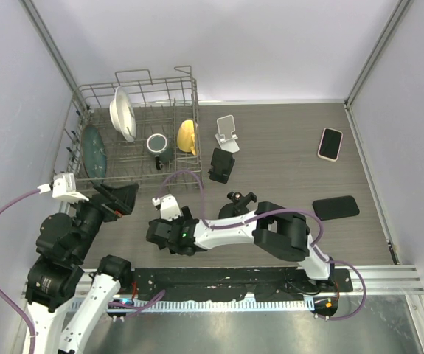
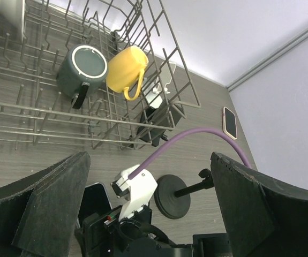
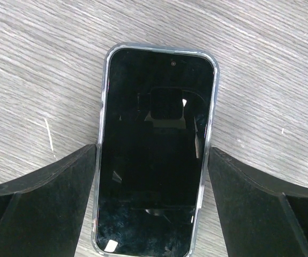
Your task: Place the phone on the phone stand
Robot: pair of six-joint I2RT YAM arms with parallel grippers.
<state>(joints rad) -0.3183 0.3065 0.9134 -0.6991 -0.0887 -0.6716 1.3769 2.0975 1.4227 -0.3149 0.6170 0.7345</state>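
The right gripper's (image 3: pixel 152 150) two black fingers (image 3: pixel 52 198) are closest in the right wrist view. They are spread wide, one tip at each long edge of a black-screened phone in a clear case (image 3: pixel 155 107). The phone lies flat and screen up on the grey wood-grain table (image 1: pixel 285 177), near its front edge and left of centre. The tips meet the rim of the case, but whether they press on it I cannot tell.

A silver wire dish rack (image 1: pixel 138 125) fills the far left corner of the table. It holds a white dish (image 1: pixel 123 112) and a teal plate (image 1: pixel 94 151), both on edge, a dark green mug (image 1: pixel 158 145) and a yellow mug (image 1: pixel 187 136).

The right arm (image 1: pixel 270 232) reaches leftward across the front of the table and hides the phone from above. The left gripper (image 2: pixel 148 158) sits just in front of the rack's near side – jaws far apart, holding nothing.

A black round-based holder (image 1: pixel 235 206) stands just behind the right arm. A white folding phone stand (image 1: pixel 227 133) stands upright just right of the rack, and a black folding phone stand (image 1: pixel 222 165) sits just in front of it – both well apart from the phone.

Far right, a pink-cased phone (image 1: pixel 330 143) lies flat, and a black rectangular slab (image 1: pixel 335 207) lies nearer the front.
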